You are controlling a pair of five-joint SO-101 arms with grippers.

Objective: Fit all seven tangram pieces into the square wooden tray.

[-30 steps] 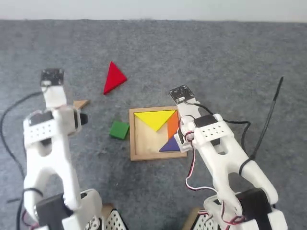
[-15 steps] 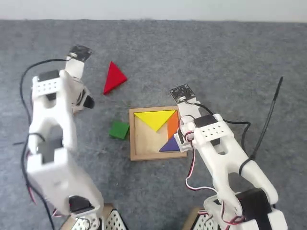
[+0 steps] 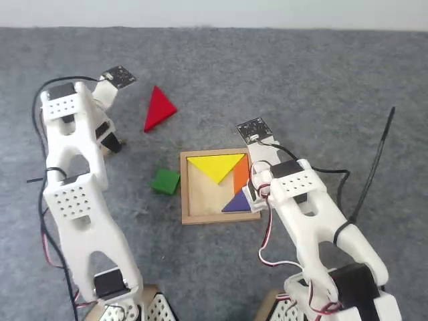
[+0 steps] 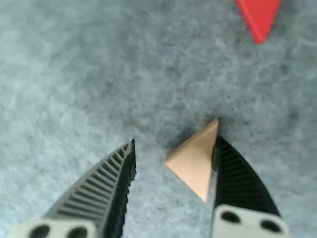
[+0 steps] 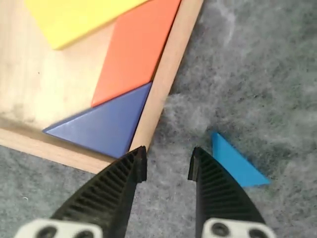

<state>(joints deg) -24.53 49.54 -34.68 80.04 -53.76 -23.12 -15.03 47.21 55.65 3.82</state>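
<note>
**Well: both pincers open, nothing gripped**

Here my left pincer [image 4: 174, 142] stands wide over the grey carpet [image 4: 74, 64]. The tan triangle [image 4: 195, 161] lies flat between the jaws, one edge against one finger and well apart from the other. The red triangle [image 4: 258, 15] lies farther out on the carpet.

My right pincer [image 5: 167, 151] is open only narrowly and hangs over the carpet just outside the wooden tray [image 5: 168, 74]. Beside one finger lies a light blue triangle [image 5: 235, 161], on the carpet near the tray's rim.

Inside the tray sit three pieces: a yellow triangle [image 5: 74, 15], an orange piece [image 5: 138, 54] along the rim and a dark blue triangle [image 5: 106, 126] in the corner. The green square [image 3: 165, 181] lies just beside the tray's other side.
</note>
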